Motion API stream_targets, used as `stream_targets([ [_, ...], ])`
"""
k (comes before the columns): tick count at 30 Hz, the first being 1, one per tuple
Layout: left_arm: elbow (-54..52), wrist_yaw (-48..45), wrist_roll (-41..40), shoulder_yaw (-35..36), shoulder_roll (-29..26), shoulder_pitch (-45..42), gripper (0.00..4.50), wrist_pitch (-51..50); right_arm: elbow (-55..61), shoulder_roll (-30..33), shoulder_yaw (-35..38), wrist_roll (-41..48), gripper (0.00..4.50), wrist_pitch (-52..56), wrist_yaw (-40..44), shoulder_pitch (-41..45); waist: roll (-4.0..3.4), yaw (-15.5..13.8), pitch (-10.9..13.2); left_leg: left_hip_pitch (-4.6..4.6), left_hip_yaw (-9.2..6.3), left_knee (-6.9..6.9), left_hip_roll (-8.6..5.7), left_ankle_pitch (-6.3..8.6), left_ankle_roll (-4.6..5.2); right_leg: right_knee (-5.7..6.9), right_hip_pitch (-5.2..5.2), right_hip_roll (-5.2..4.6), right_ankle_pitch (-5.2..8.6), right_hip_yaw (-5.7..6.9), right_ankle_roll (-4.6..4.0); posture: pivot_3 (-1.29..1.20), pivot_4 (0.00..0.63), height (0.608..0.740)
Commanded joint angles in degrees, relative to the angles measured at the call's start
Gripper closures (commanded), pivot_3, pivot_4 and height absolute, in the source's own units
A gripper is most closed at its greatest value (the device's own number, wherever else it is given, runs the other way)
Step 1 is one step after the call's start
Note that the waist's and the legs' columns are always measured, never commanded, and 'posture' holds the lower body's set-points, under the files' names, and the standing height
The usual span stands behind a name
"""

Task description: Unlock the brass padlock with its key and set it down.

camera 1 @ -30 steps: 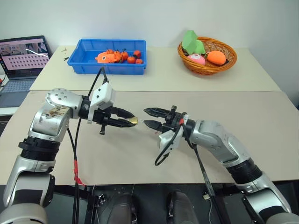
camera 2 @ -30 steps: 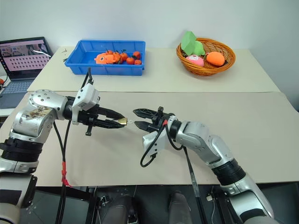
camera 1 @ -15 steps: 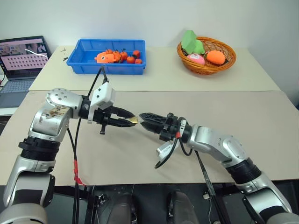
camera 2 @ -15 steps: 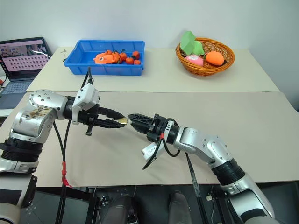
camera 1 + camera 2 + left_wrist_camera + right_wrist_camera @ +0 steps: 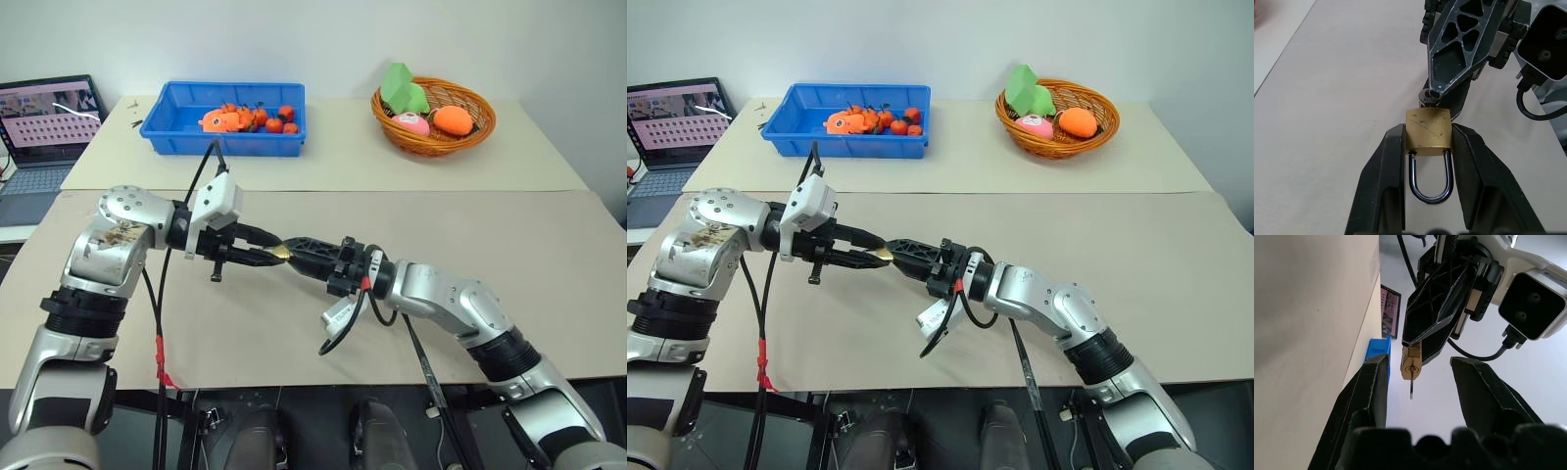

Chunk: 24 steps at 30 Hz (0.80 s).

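Now | left claw (image 5: 1427,147) clamps brass padlock (image 5: 1428,136) above worktop (image 5: 549,255) | right claw (image 5: 1418,367) parted, fingertips flanking padlock's key (image 5: 1411,384), gripping nothing.

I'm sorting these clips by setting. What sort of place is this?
Probably a robotics lab: a paper-covered table, a laptop showing a grid of pictures, and a blue bin and wicker basket of toy props.

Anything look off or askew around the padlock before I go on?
Nothing looks damaged or spilled. The brass padlock sits squarely in the left gripper, shackle closed, key in its keyway. The right gripper is open around the key, not gripping it.
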<state>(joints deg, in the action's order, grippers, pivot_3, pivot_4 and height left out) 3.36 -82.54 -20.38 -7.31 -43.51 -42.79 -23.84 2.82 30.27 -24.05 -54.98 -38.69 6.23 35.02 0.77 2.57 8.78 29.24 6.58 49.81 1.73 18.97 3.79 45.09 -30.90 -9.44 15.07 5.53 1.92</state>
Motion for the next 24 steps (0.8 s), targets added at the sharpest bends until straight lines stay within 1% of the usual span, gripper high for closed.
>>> stream_targets([
  [1, -0.61, 0.19, -0.62, 1.01, -0.06, -1.57, 3.67, 0.7, 1.14, -0.12, 0.64, 0.68, 2.02, -0.06, -0.07, 1.24, 0.0, 0.0, 0.0, 0.0, 0.0, 0.0, 0.0, 0.0, 0.0, 0.0, 0.0, 0.0, 0.0, 0.0, 0.0, 0.0, 0.15, 0.664],
  [7, -0.64, 0.16, -0.62, 1.02, -0.07, -1.52, 3.67, 0.73, 1.19, -0.3, 0.47, 0.65, 2.02, 0.03, 0.35, 1.23, 0.0, 0.01, 0.0, 0.0, 0.0, 0.0, 0.0, 0.0, 0.0, 0.0, -0.01, 0.0, 0.0, 0.0, 0.0, 0.0, 0.15, 0.664],
  [10, -0.61, 0.13, -0.61, 1.01, -0.1, -1.53, 3.67, 0.72, 1.24, -0.36, 0.45, 0.61, 2.65, -0.01, 0.52, 1.24, 0.0, 0.01, 0.0, 0.0, 0.0, 0.0, 0.0, 0.0, 0.0, 0.0, -0.01, 0.0, 0.0, 0.0, 0.0, 0.0, 0.15, 0.664],
  [11, -0.59, 0.09, -0.59, 1.01, -0.12, -1.5, 3.67, 0.79, 1.24, -0.4, 0.44, 0.62, 3.07, 0.0, 0.54, 1.23, 0.0, 0.01, 0.0, 0.0, 0.0, 0.0, 0.0, 0.0, 0.0, 0.0, -0.01, 0.0, 0.0, 0.0, 0.0, 0.0, 0.15, 0.664],
  [15, -0.45, 0.02, -0.54, 0.98, -0.15, -1.51, 3.67, 0.95, 1.17, -0.46, 0.4, 0.58, 4.31, 0.03, 0.75, 1.21, 0.0, 0.01, 0.0, 0.0, 0.0, 0.0, 0.0, 0.0, 0.0, 0.0, -0.02, 0.0, 0.0, -0.01, 0.0, 0.0, 0.15, 0.664],
  [16, -0.44, 0.01, -0.58, 0.99, -0.13, -1.52, 3.67, 0.93, 1.18, -0.44, 0.41, 0.55, 4.4, 0.03, 0.76, 1.21, 0.0, 0.0, 0.0, 0.0, 0.0, 0.0, 0.0, 0.0, 0.0, 0.01, -0.01, 0.0, 0.0, 0.0, 0.0, 0.0, 0.15, 0.664],
  [24, -0.15, 0.08, -0.5, 0.93, 0.07, -1.64, 3.67, 1.12, 1.19, -0.45, 0.34, 0.95, 4.4, 0.18, 1.39, 1.1, 0.0, 0.01, 0.0, 0.0, 0.0, 0.0, 0.0, 0.0, 0.0, 0.01, -0.02, 0.0, 0.0, 0.0, 0.0, 0.0, 0.15, 0.664],
])
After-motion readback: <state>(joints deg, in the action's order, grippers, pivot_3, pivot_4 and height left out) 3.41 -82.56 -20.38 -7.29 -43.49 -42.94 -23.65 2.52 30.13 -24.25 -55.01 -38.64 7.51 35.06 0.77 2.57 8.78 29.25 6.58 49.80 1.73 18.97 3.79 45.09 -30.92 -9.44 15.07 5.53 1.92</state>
